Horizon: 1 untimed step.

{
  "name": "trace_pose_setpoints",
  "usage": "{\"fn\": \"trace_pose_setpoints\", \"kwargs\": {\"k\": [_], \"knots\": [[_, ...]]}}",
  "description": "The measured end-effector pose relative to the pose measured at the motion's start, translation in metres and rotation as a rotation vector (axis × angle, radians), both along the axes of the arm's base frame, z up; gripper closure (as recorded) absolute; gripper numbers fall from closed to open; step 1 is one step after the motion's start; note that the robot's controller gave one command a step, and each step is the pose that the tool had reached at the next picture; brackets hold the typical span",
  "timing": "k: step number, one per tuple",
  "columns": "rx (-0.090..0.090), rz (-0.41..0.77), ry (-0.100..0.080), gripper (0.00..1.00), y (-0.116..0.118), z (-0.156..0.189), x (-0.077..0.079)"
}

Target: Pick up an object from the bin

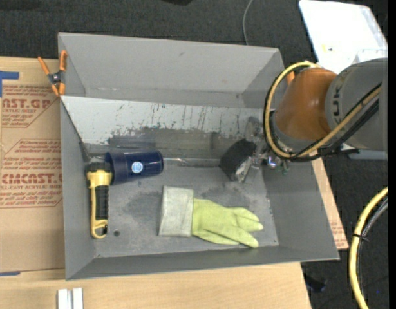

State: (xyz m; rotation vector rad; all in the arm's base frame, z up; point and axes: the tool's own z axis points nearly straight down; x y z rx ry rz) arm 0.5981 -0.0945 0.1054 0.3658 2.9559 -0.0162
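My gripper sits low in the right rear part of the grey metal bin, close to where the floor meets the back wall. It shows as a dark, blunt shape at the end of my wrist. I cannot tell how far open it is, nor whether it has hold of anything. Behind it my orange cover, ringed by yellow-and-black cables, hangs over the bin's right wall.

The gripper is over scuffed grey floor. The thing nearest to it is a yellow-green glove, lying flat toward the front of the bin. The glove's tips point at the right wall and its pale, whitish cuff is on the left. It is near the gripper but apart from it.

A blue cylinder lies on its side in the left half, at the foot of the back wall, well apart from the gripper. At its left end lies a yellow-and-black tool, stretched along the left wall. The two are just beside each other, perhaps touching — I cannot tell which.
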Motion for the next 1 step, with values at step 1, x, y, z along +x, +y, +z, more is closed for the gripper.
{"fn": "trace_pose_setpoints", "kwargs": {"k": [1], "knots": [[0.0,0.0,0.0,0.0,0.0,0.0,0.0]]}}
